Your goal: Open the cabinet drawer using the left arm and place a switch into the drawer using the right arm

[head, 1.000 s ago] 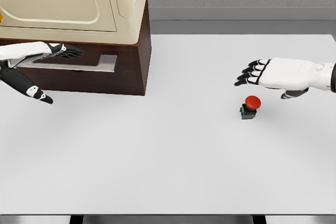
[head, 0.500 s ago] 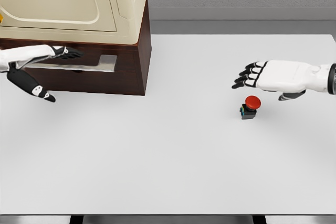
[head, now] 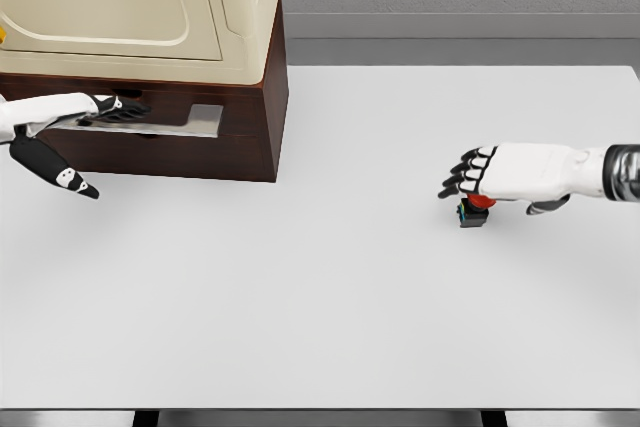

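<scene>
The drawer [head: 150, 132] reads as shut, or very nearly so, its front flush with the dark wooden cabinet [head: 255, 97], so opening it is the step in hand — and the pull wants to go straight out toward the robot, along the drawer's own travel, with the fingertips hooked firmly behind the pale metal handle [head: 160, 119] before any force goes on. A sideways or upward tug would likely let the fingers slide off the flat plate. The left hand [head: 75, 112] lies flat and level against that handle, palm down, its dark fingers [head: 122, 109] stretched out side by side over the plate's left part; whether they curl behind its edge I cannot tell. Its thumb [head: 72, 182] hangs well below, splayed down and away, gripping nothing. On the other side of the white table [head: 330, 287], the red-capped switch [head: 473, 210] stands upright on its dark base, well apart from the cabinet. The right hand [head: 515, 175] hovers directly over it, palm down, wrist level, covering most of the red cap. Its 4 fingers [head: 458, 175] point left, bent slightly and a little spread — they close on nothing yet. A good grasp there would, I judge, come from lowering further and pinching the cap's sides between thumb and fingers. The cream-coloured appliance [head: 130, 7] atop the cabinet plays no part.
</scene>
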